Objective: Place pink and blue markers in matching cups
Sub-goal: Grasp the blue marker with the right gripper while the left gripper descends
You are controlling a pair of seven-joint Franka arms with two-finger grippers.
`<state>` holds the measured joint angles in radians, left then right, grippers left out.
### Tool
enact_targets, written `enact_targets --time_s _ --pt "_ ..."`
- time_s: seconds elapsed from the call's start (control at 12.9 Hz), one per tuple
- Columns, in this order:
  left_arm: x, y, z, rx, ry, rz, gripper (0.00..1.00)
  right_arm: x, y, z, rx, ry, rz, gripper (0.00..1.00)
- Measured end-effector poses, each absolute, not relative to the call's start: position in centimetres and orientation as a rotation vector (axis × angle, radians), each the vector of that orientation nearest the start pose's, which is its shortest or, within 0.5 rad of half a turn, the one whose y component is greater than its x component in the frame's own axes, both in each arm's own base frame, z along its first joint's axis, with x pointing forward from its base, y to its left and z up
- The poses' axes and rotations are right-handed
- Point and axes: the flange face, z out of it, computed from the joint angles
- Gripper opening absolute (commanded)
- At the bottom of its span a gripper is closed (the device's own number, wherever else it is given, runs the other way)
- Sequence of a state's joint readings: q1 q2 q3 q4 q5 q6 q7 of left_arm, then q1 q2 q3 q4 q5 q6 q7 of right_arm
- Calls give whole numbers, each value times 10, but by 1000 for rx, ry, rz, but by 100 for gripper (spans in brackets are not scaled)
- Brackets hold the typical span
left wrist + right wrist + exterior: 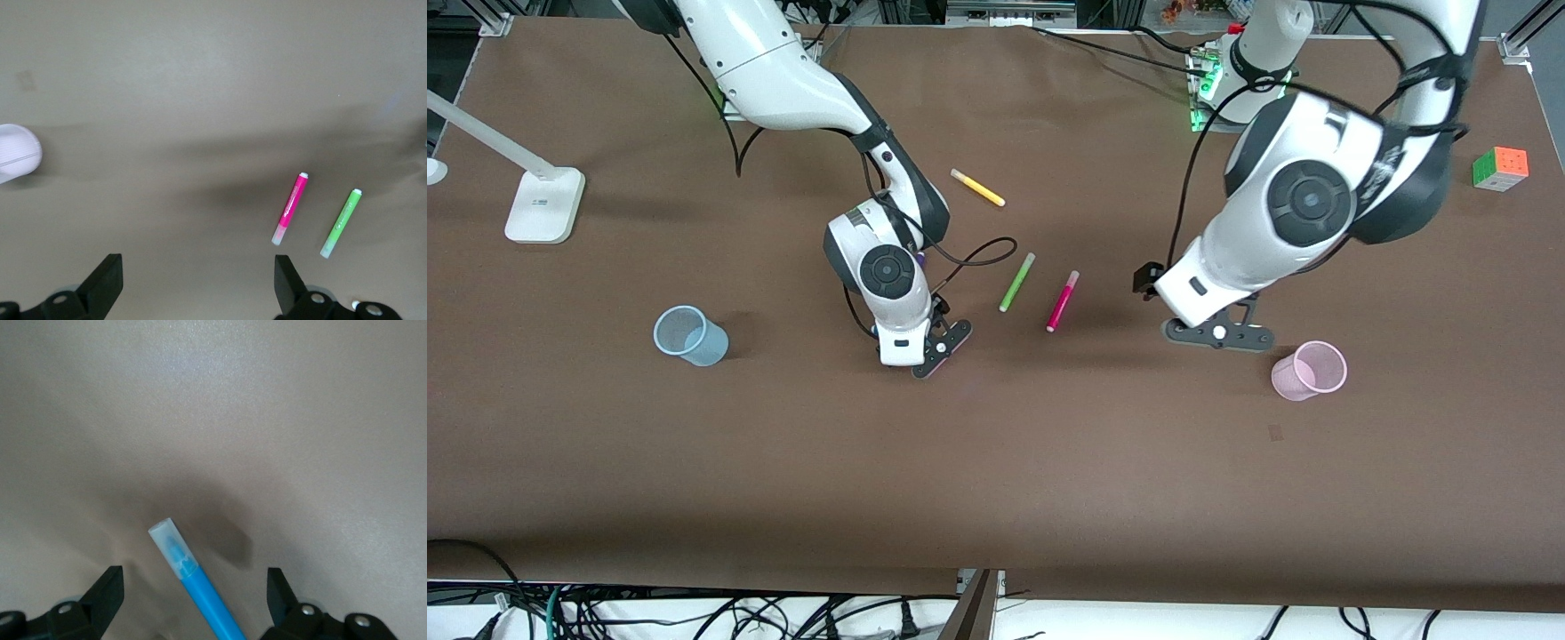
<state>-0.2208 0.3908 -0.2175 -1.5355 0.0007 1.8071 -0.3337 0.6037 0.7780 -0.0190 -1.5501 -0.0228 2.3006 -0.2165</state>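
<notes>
**Two hands over a counter of markers, both cups empty**

Toward the right arm's end of the counter point(996, 462) stands the blue cup point(691, 336), upright, with nothing visible inside it. It sits well apart from the right hand point(941, 349), which is low over the counter nearer the middle. In the right wrist view that hand's fingers point(107, 587) are spread wide, and the blue marker point(195, 585) lies on the counter between them, not gripped, its pale cap pointing away from the hand. In the front view the hand hides this marker.

Next, toward the left arm's end from the right hand, lie a green marker point(1016, 282) and then the pink marker point(1063, 301), side by side and roughly parallel, near each other but not touching. A yellow marker point(977, 188) lies apart, nearer the arm bases.

The left hand point(1218, 334) hovers between the pink marker and the pink cup point(1309, 371), its fingers point(107, 277) wide apart and holding nothing. The pink cup is just beside it, upright, and looks empty.

The markers are probably light, stiff and smooth, and round enough to roll. A grip across the barrel near mid-length, clear of the cap, seems safest. The thin cups likely tip at a nudge, so a marker should go in from above.

A colour cube point(1500, 168) sits at the left arm's end.
</notes>
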Motion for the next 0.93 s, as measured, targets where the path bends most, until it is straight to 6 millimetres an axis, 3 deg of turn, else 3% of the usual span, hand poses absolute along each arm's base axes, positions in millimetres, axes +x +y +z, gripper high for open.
enact_targets --time_s 0.31,0.54,0.62,0.7,0.93 --pt "585 -293 375 -3171 101 192 100 582 389 183 -2908 -1275 26 75" --pt "575 -320 333 -3165 144 208 100 581 391 175 -2905 -1281 21 58" --pt "574 -327 317 -3152 167 202 100 581 391 175 -2904 -1281 18 45" --pt "572 -334 302 -3138 171 194 100 581 391 175 -2903 -1282 14 15" --pt "562 -350 256 -3125 221 133 100 582 392 179 -2900 -1284 -5 4"
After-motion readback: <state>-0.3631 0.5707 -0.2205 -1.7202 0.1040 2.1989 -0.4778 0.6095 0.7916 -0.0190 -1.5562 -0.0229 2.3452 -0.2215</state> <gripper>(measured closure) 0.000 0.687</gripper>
